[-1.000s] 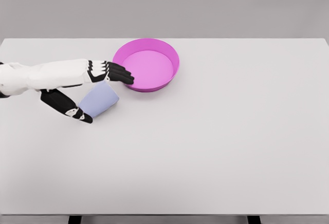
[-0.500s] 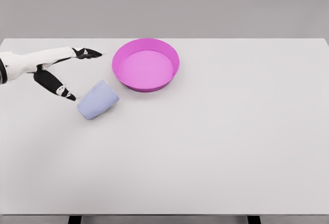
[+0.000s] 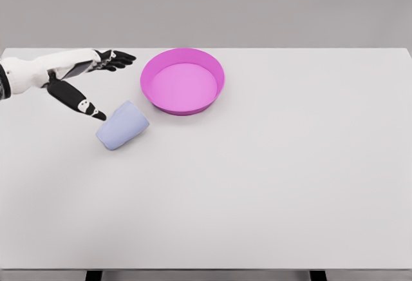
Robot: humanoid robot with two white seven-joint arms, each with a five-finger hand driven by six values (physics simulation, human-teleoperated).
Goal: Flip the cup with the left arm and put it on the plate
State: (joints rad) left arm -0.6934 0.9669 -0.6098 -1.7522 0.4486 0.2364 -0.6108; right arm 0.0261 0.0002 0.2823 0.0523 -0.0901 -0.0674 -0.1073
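Left hand [image 3: 84,78] over the left part of the desk [image 3: 270,184], arm entering from the left edge in white casing. Fingers [image 3: 119,58] black, stretched out and spread, pointing right toward the plate; thumb [image 3: 80,104] black with white markings, angled down and to the right, well separated from the fingers. The hand is splayed apart and holds nothing.

Nearest to the camera: broad bare stretch of white desk; front edge visible along the bottom, with two dark supports showing beneath it.

Next back: cup [image 3: 122,125], pale lavender-blue, lying on its side on the desk, left of centre. Wider end points up and to the right, narrower rounded end down and to the left. Cannot make out the opening clearly. Thumb tip sits just beside the cup's upper-left edge; whether it touches is not clear, a thin gap seems to show. The cup is outside the plate, just off its lower-left side, the two near each other but apart.

Farther back: plate [image 3: 215,91], bright magenta, round with a raised rim, more a shallow dish. It stands flat on the desk, slightly left of centre, toward the far edge. Interior a lighter pink, nothing in it. Outstretched fingertips stop short of the plate's left rim, with bare desk between.

Beyond: far edge of the desk, then plain grey wall [image 3: 257,4].

Right arm not seen.
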